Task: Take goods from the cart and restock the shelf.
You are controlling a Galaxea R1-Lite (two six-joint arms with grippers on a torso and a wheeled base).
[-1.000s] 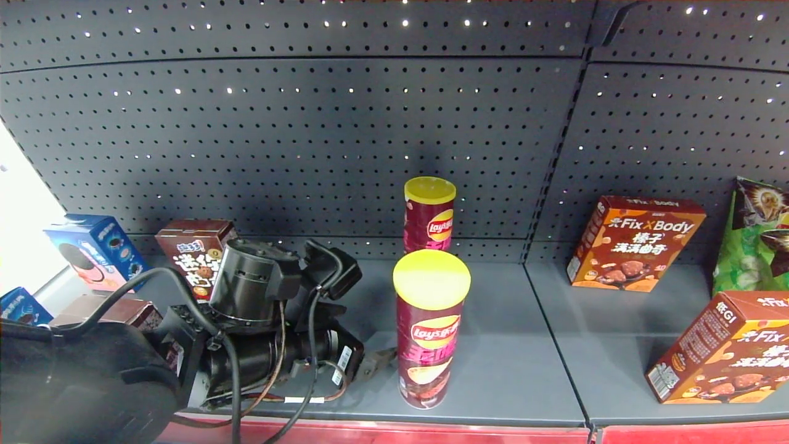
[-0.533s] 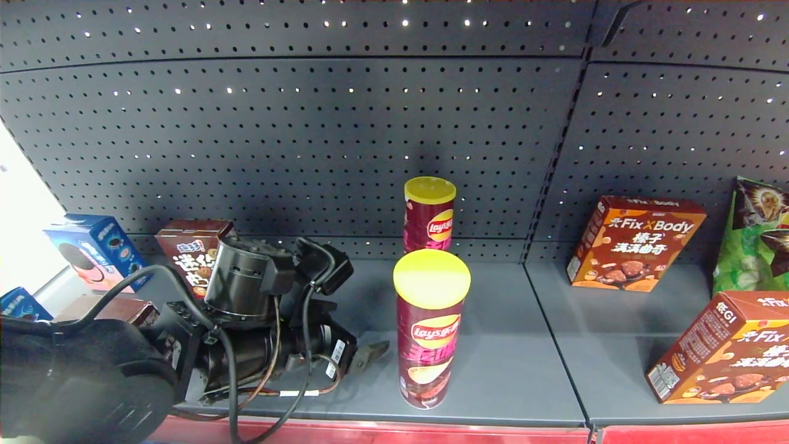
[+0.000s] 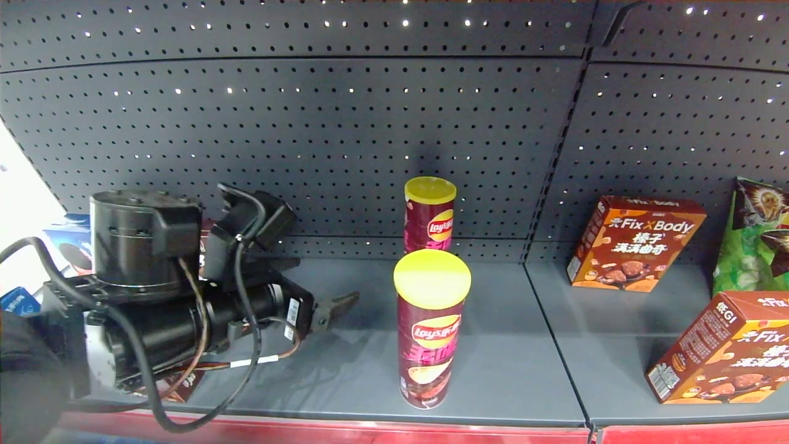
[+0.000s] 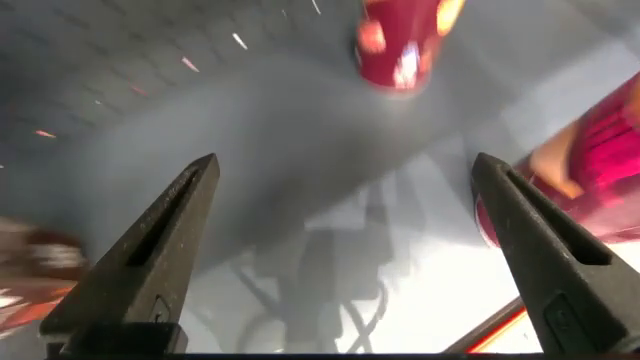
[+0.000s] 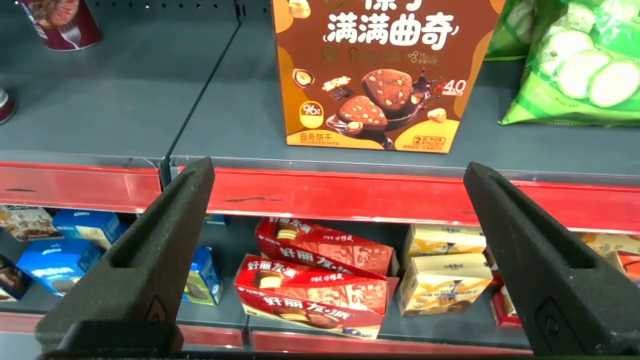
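- Jaws on right gripper (image 5: 335,175): spread wide, empty, hanging in front of the shelf (image 5: 130,110) edge. No load there for you.
- Front can (image 3: 431,333), lower centre of head view: upright near the shelf lip, yellow lid on, nothing touching it.
- Left gripper (image 3: 345,301), centre-left: jaws wide apart, empty. Over the last sec it's backed off left and lifted, so the gap to the front can has grown. Reads as release done, arm retreating.
- Rear can (image 3: 429,213), mid-frame: upright right behind, by the pegboard.
- This item looks stocked; next you'd prob. head to the cart.
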